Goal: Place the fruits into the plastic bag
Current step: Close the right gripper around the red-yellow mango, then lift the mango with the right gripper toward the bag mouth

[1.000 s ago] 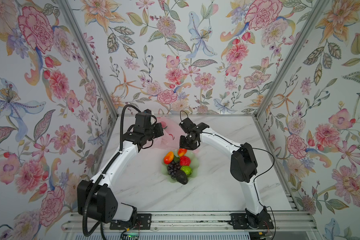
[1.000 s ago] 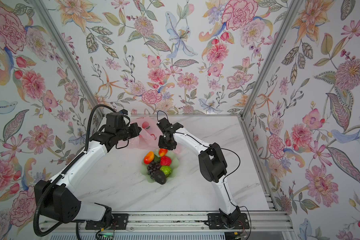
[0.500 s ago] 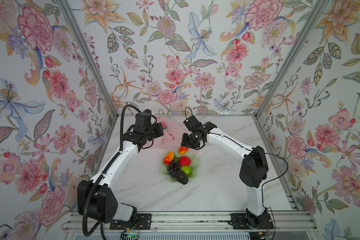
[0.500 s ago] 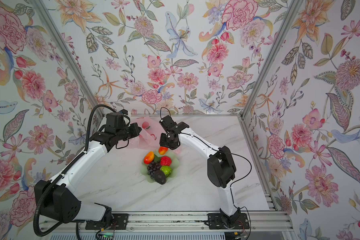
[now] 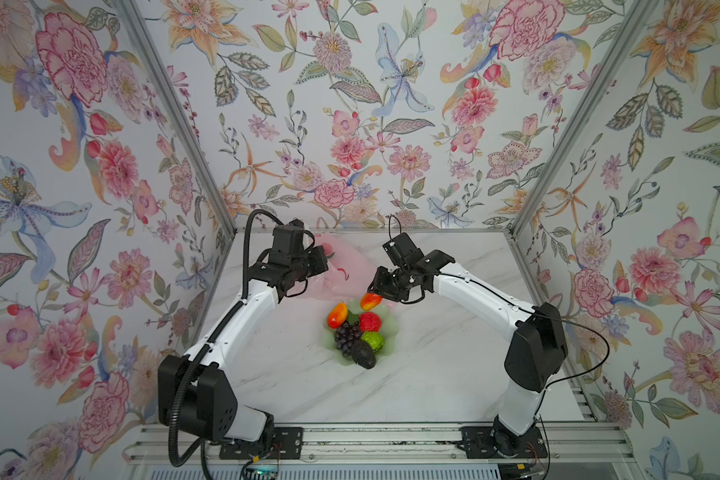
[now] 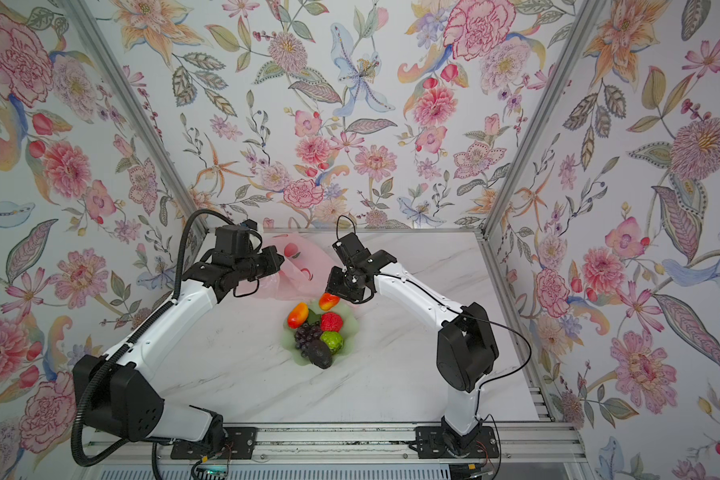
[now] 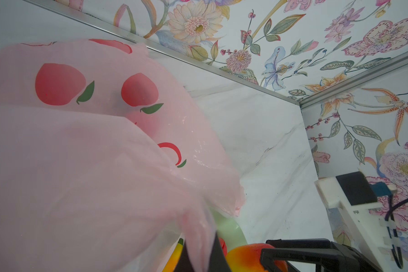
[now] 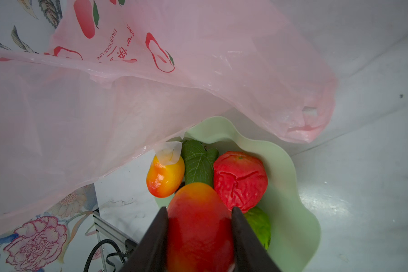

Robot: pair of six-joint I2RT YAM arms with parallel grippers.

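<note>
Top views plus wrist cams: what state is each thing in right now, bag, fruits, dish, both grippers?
pale green scalloped dish: upright on marble table.
translucent pink plastic bag: held up, pinched.
left gripper: shut on the bag.
orange-red mango: gripped, raised over the dish.
right gripper: shut on that mango.
second mango, red strawberry, purple grapes, bumpy green fruit, dark avocado: resting in dish.

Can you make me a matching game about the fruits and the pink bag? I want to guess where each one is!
Things:
1 redder mango
2 plastic bag
3 grapes
4 avocado

Places:
A dark purple, in the green dish
B pinched by the left gripper
C at the dish's edge nearest the arms' bases
D clamped in the right gripper

Pairs: 1-D, 2-B, 3-A, 4-C
</note>
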